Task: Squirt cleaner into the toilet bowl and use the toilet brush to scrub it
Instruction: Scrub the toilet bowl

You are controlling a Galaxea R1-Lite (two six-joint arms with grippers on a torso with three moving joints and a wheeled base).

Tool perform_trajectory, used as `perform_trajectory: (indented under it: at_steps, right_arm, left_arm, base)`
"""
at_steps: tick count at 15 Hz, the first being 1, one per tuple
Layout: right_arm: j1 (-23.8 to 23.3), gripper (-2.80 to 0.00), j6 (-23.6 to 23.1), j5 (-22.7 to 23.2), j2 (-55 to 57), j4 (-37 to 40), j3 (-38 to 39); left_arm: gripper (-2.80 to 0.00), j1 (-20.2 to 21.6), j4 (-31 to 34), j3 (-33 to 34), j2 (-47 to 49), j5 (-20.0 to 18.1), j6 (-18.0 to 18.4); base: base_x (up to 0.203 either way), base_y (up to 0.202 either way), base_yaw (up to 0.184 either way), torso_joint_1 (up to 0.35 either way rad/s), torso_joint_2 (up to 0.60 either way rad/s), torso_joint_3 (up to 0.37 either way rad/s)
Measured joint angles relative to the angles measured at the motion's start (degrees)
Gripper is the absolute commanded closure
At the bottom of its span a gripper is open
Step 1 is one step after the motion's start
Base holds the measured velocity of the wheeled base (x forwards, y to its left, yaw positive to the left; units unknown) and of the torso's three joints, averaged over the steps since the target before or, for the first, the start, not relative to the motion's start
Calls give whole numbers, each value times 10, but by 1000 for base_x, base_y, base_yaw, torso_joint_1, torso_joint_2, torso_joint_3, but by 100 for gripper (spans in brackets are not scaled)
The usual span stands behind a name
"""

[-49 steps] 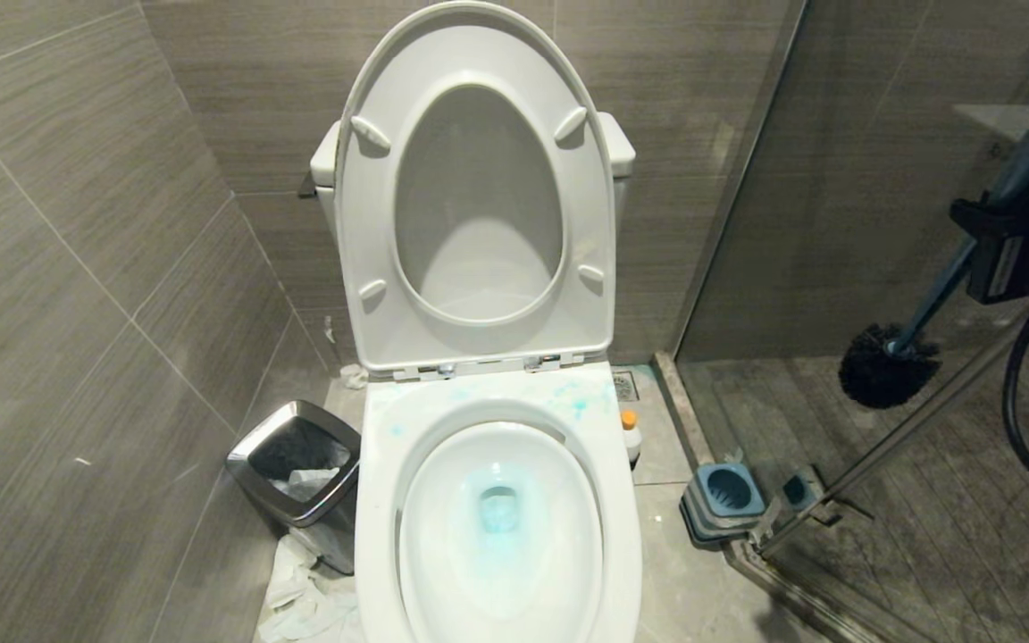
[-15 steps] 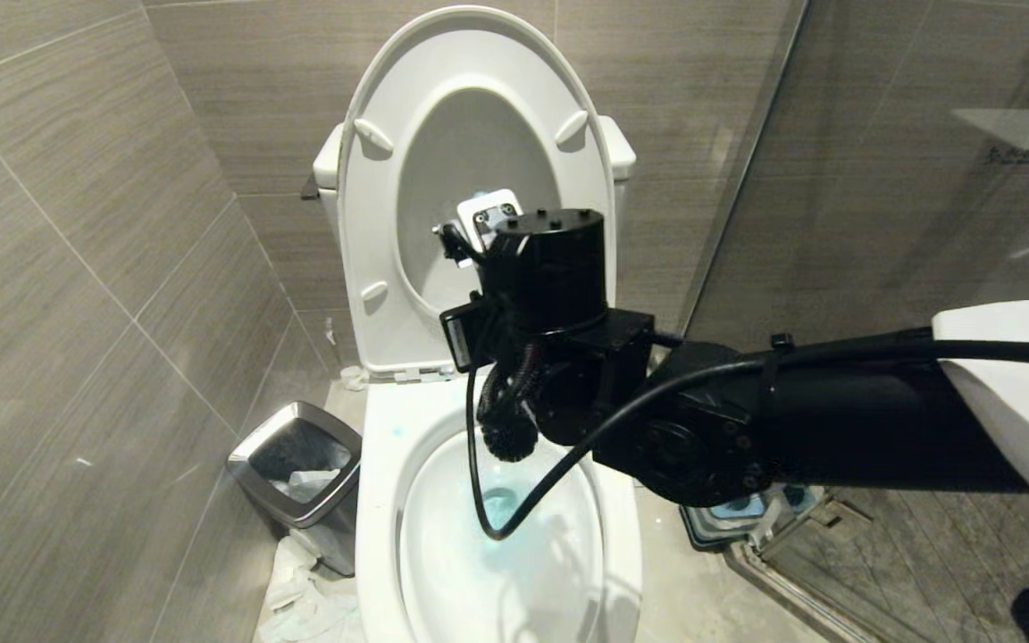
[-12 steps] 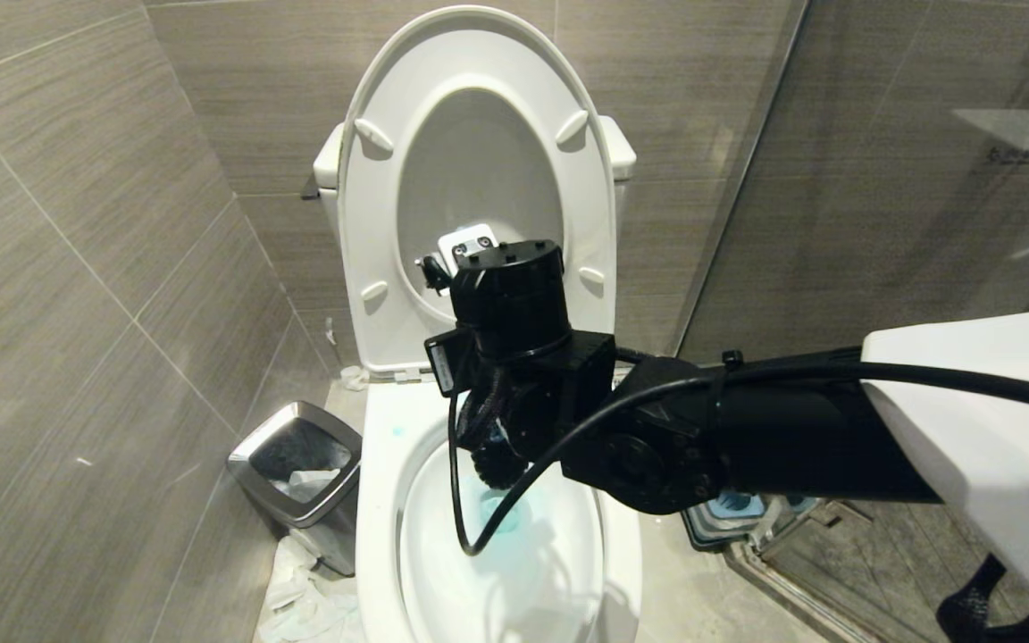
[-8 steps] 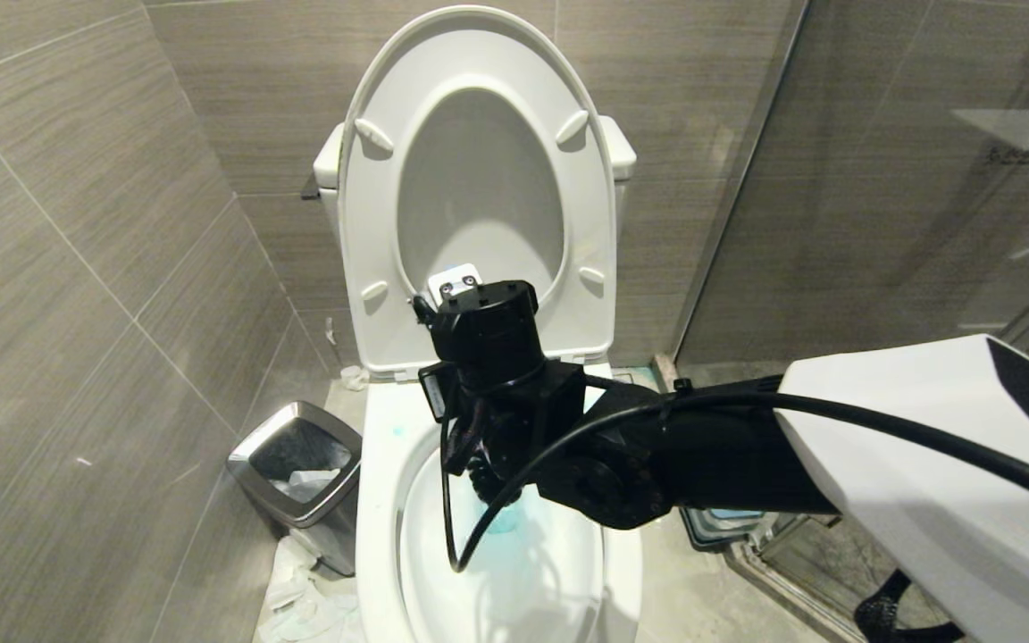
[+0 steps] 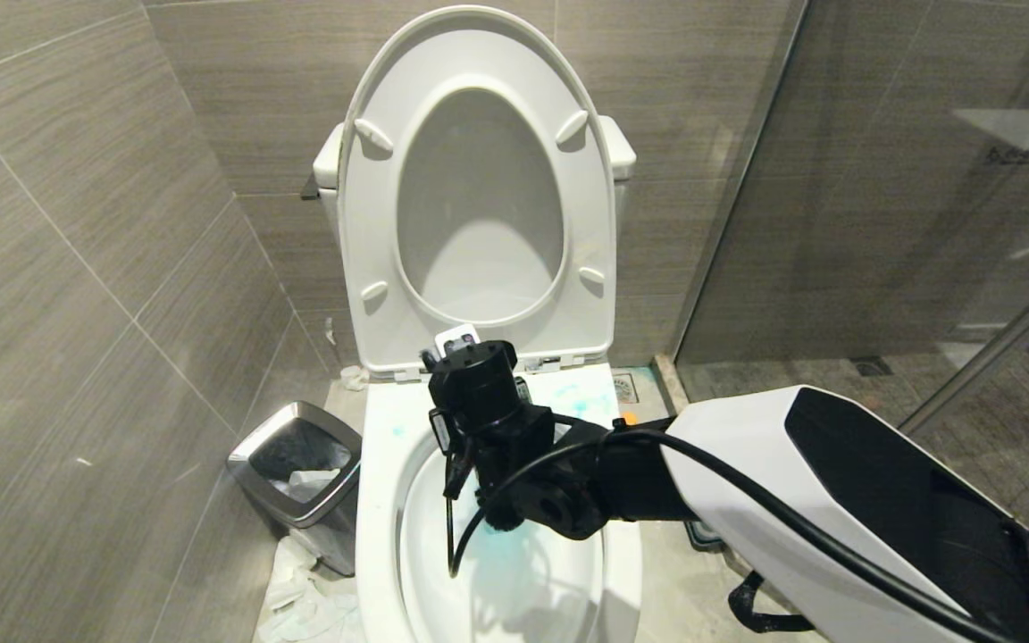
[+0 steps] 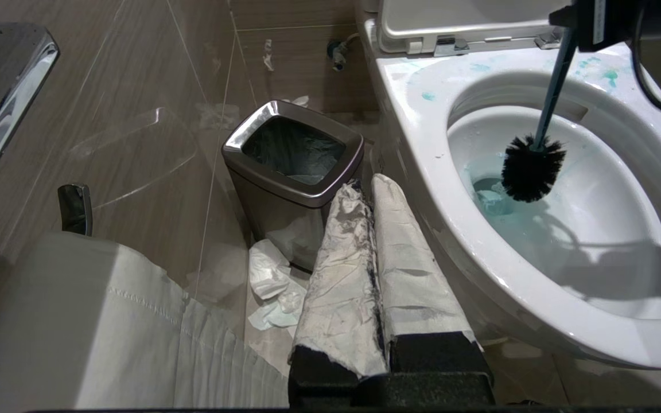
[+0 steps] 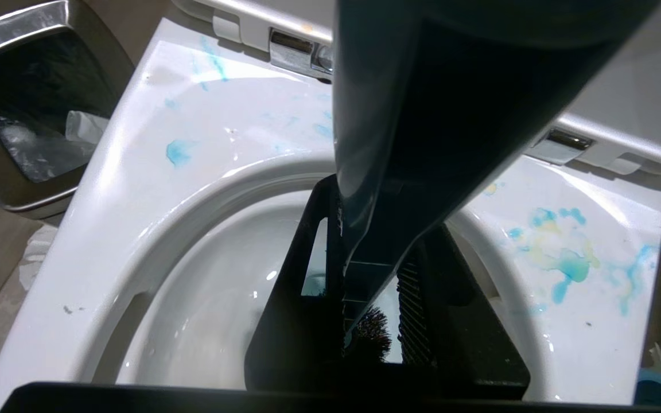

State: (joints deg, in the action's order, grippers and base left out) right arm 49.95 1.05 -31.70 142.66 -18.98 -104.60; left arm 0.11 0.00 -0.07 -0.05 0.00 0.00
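Toilet bowl (image 5: 372, 500): lid and seat up, blue cleaner pooled at the bottom and spattered on the rim; squirting apparently done. Right end effector (image 7: 365, 321): over the bowl, pinching the toilet brush (image 6: 531, 166) handle, bristles just above the blue water; scrubbing barely begun. Left end effector (image 6: 373, 258): parked beside the bowl, pressed together, empty. Cleaner (image 5: 627, 417): orange cap showing behind the right arm.

you see a white toilet bowl (image 5: 372, 500) with light blue smears beside the right gripper (image 7: 365, 298), black brush bristles (image 6: 532, 169) below it, grey striped wall tiles (image 5: 77, 268).
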Motion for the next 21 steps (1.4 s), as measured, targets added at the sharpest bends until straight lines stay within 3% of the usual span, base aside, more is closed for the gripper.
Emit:
perform_trajectory:
  at_steps: [5,11,21]
  right_arm:
    - [-19,0,1,1,75,13,-77]
    - [-22,0,2,1,123,10,-88]
    - [3,0,1,-10,-2,16,-63]
  left_arm:
    - [0,0,0,0,0,0,0]
    - [0,0,0,0,0,0,0]
    - [0,0,0,0,0,0,0]
  base:
    - [0,0,0,0,0,0]
    - [0,0,0,0,0,0]
    - [0,0,0,0,0,0]
